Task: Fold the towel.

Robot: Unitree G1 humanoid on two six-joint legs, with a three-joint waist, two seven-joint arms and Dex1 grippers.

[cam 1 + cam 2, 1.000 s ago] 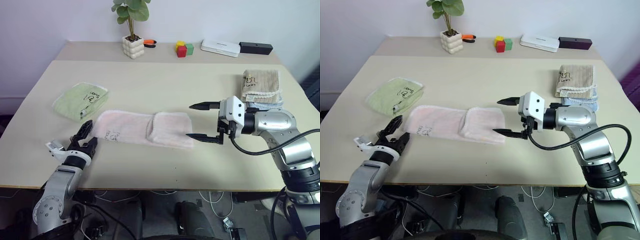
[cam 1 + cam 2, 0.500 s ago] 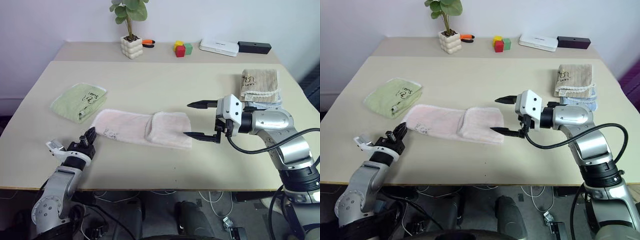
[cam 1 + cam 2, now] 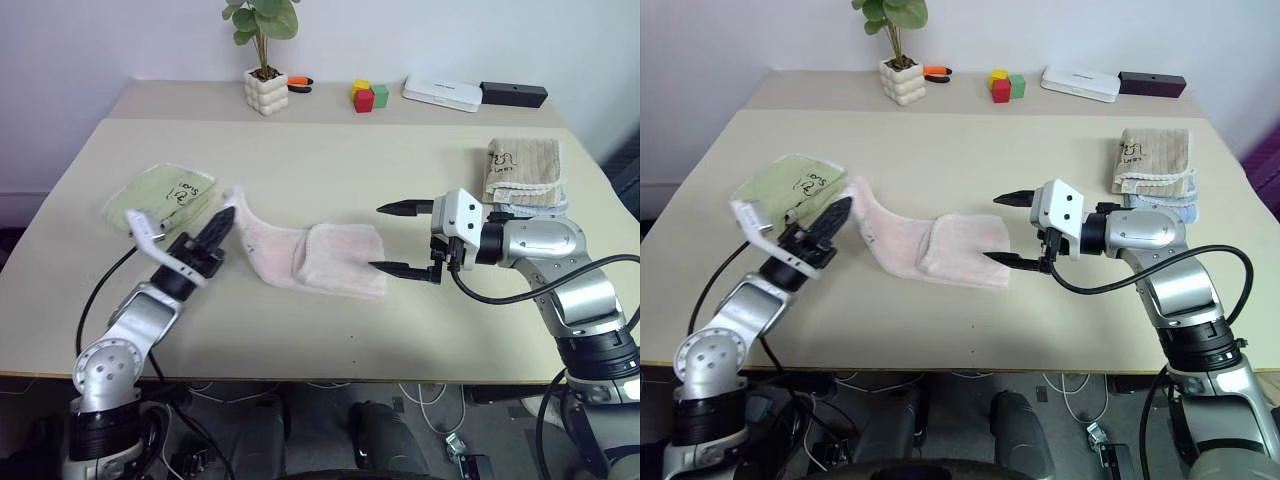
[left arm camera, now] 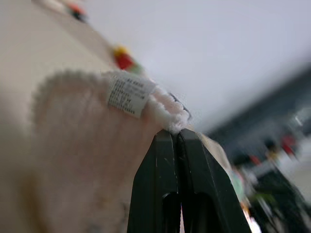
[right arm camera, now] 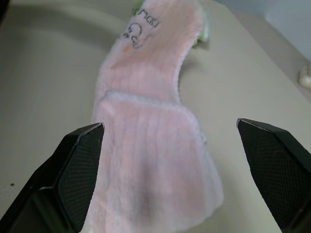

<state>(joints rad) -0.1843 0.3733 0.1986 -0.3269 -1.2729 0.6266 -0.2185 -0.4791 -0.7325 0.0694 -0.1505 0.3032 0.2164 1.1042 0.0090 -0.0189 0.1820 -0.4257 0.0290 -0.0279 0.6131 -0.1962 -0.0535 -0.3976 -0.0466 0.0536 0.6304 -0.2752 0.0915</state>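
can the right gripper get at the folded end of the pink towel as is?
Probably yes: the right gripper hangs open just beside the folded end of the pink towel, with bare table and nothing between them.

Dark printed logos mark the towel point(image 5: 146, 111), the green towel point(image 3: 160, 196) and the beige towel point(image 3: 521, 165). None can be read. The towel's white tag point(image 4: 130, 93) carries blurred print.
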